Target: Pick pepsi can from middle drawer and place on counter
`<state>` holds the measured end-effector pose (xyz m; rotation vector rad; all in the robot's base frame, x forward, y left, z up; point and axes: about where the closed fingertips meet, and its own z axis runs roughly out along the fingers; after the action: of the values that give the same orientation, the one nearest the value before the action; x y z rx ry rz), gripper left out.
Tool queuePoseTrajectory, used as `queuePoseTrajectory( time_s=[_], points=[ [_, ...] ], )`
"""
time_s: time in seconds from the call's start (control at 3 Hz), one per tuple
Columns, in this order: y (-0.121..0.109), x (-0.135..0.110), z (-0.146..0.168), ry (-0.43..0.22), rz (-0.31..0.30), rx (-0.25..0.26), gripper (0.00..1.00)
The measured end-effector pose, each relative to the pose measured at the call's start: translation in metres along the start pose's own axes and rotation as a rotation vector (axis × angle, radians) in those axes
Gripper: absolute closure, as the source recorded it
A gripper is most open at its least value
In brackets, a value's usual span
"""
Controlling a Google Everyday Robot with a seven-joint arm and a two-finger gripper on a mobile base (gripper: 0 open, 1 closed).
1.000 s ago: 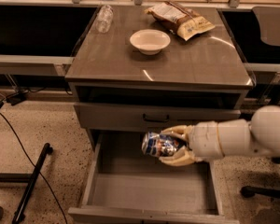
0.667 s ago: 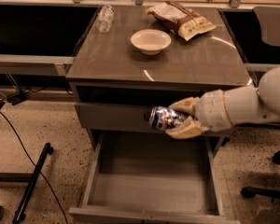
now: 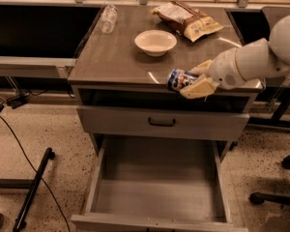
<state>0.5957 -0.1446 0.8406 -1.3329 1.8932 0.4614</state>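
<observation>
My gripper (image 3: 192, 80) is shut on the pepsi can (image 3: 180, 79), a small blue can with white and red marks, held on its side. It hangs at the front edge of the counter (image 3: 121, 57), right of centre, about level with the top. The white arm reaches in from the right. The middle drawer (image 3: 154, 187) is pulled out below, its flat grey inside bare. A closed drawer front with a dark handle (image 3: 161, 123) sits above it.
On the counter stand a white bowl (image 3: 155, 42), a chip bag (image 3: 186, 19) at the back right and a clear plastic bottle (image 3: 108, 18) lying at the back left. A chair base (image 3: 275, 192) is at the right, cables and a stand (image 3: 31, 187) on the floor left.
The gripper has lifted the can from above the open drawer up to the counter's front edge, moving up and slightly right.
</observation>
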Motion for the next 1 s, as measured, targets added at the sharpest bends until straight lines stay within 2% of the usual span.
queuePoseTrajectory(
  time_s=[0.33,0.67,1.0],
  points=[
    [-0.035,-0.004,-0.004,0.003,0.149,0.040,1.00],
    [-0.055,-0.008,-0.021,-0.009,0.246,0.086,1.00],
    [-0.070,-0.005,-0.025,0.011,0.316,0.117,1.00]
  ],
)
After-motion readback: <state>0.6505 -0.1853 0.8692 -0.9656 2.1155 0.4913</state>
